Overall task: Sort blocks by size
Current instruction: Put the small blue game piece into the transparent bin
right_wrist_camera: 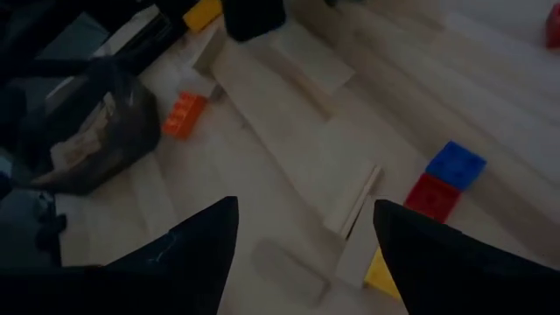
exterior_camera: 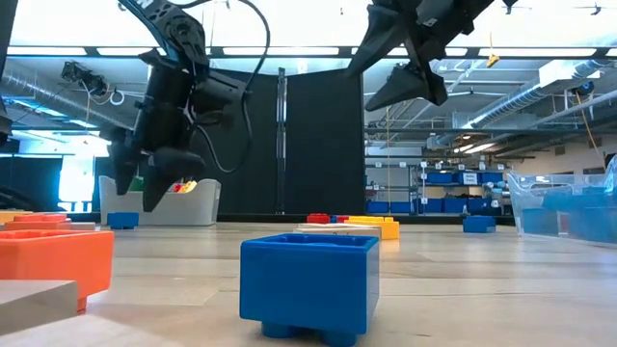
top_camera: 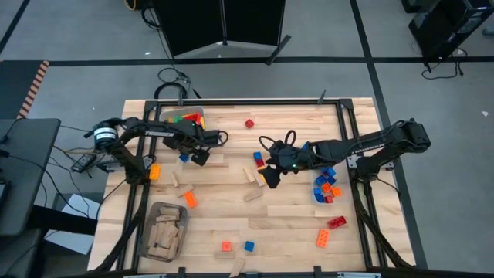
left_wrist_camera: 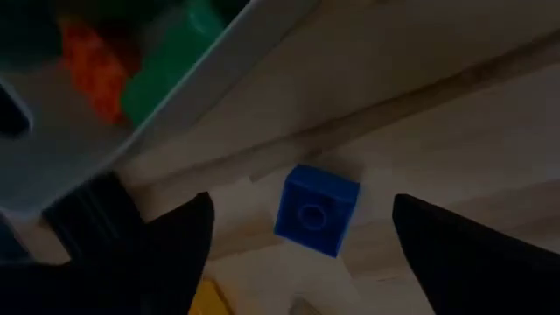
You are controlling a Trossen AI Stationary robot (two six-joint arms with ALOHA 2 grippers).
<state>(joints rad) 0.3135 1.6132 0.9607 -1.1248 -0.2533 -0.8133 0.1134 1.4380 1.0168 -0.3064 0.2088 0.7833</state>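
Both grippers are open and hold nothing: left gripper (left_wrist_camera: 297, 254) above a blue block (left_wrist_camera: 316, 210), right gripper (right_wrist_camera: 302, 254) mid-table.

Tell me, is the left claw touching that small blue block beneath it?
Apart. The left wrist view shows the blue block lying on the table between the open left claw fingers, bare wood showing on both sides.

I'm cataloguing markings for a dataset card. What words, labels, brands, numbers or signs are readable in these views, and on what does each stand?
None can be read.
The blocks, such as the blue brick and the orange brick in the low view, show plain faces with no print.
The clear bin shows no label.
The shelving in the room behind the table is too far and blurred to read anything.
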